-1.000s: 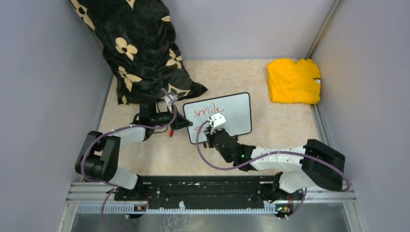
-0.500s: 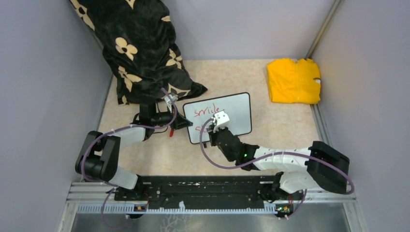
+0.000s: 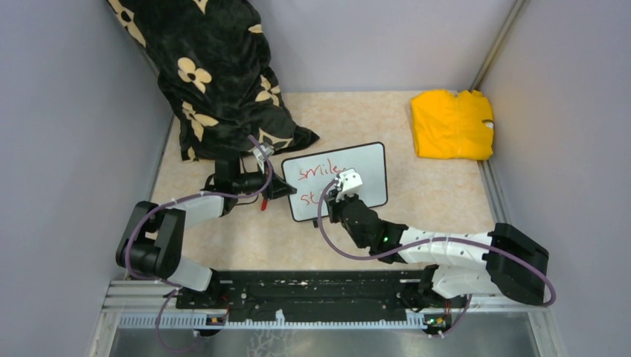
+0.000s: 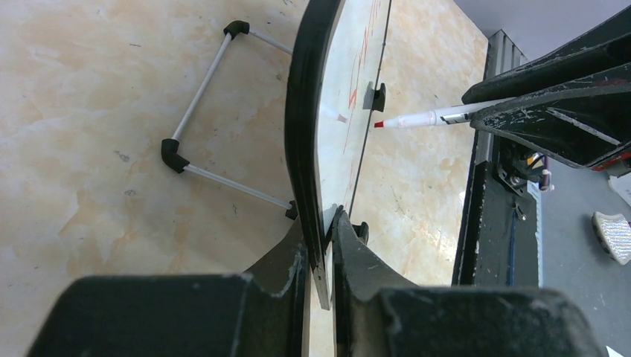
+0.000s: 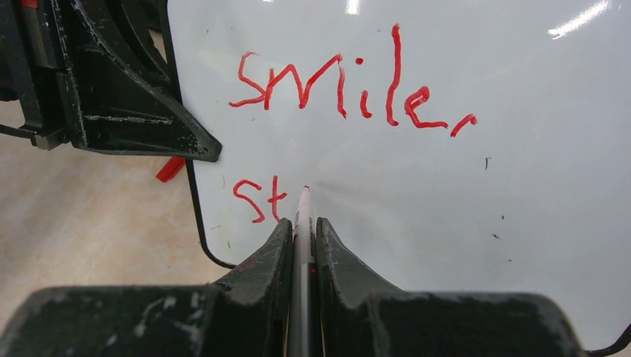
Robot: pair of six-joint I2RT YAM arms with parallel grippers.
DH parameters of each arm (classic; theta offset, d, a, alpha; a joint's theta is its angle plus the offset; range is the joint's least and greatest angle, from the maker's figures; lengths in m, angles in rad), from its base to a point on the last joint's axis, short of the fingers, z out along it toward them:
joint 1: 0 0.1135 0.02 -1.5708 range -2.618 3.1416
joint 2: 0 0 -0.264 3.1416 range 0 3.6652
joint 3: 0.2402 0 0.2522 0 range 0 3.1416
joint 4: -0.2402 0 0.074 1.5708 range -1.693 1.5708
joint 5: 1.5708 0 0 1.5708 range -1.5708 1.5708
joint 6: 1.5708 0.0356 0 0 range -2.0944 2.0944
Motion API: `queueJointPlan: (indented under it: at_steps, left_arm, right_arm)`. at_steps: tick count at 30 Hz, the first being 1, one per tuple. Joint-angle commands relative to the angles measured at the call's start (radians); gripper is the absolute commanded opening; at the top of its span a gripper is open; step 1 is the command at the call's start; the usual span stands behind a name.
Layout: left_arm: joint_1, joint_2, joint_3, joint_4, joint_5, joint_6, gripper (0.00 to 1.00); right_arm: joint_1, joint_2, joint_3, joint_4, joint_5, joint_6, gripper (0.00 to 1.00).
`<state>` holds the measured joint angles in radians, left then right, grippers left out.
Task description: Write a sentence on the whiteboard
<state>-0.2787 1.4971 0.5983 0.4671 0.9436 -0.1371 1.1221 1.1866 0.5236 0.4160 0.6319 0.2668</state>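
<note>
Nearest me, the rail [image 3: 320, 294] w/ both arm bases ran along the near edge of the counter [image 3: 446, 208], and the R arm reached fwd and left toward the middle. The right pincer [image 5: 303, 227] was closed narrow on a white marker [image 5: 303, 204], barrel clamped btwn both fingers, red tip aimed at the whiteboard [image 5: 484, 223]. On the left wrist cam the tip looked just off the surface, a sliver of gap btwn it and its reflection. It sat on the lower line, just right of the "st". The sentence [image 5: 350, 85] read "smile," in red on the top line w/ "st" below-left, in thin scrawly strokes. The board stood mid-counter, black-framed, face toward the arms, propped on a wire stand [image 4: 201, 82] behind it. The left pincer [image 4: 321, 234] was clamped on the board's left edge, one finger on the front and one on the back, frame pinched btwn them. A small red piece [image 5: 170, 169] lay on the counter just beside that edge, under the left pincer; I couldn't tell what it was. Farther back, a black cloth w/ cream flowers [image 3: 216, 74] hung into the far-left corner, its hem on the counter near the L arm. A yellow folded cloth [image 3: 452, 124] lay in the far-right corner, well apart from the board.
</note>
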Motion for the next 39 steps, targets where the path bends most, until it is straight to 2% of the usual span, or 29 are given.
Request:
queueJointPlan:
  at_steps: [1, 25, 39]
  left_arm:
    - [-0.004, 0.05, -0.014, -0.089, -0.132, 0.113, 0.0]
    - [-0.004, 0.051, -0.011, -0.091, -0.128, 0.116, 0.0]
    - [-0.004, 0.052, -0.01, -0.092, -0.129, 0.116, 0.0]
  right_arm:
    - [-0.008, 0.006, 0.008, 0.021, 0.012, 0.021, 0.0]
    - [-0.009, 0.086, 0.047, 0.03, 0.004, 0.024, 0.0]
    - [-0.009, 0.082, 0.012, -0.048, -0.003, 0.048, 0.0]
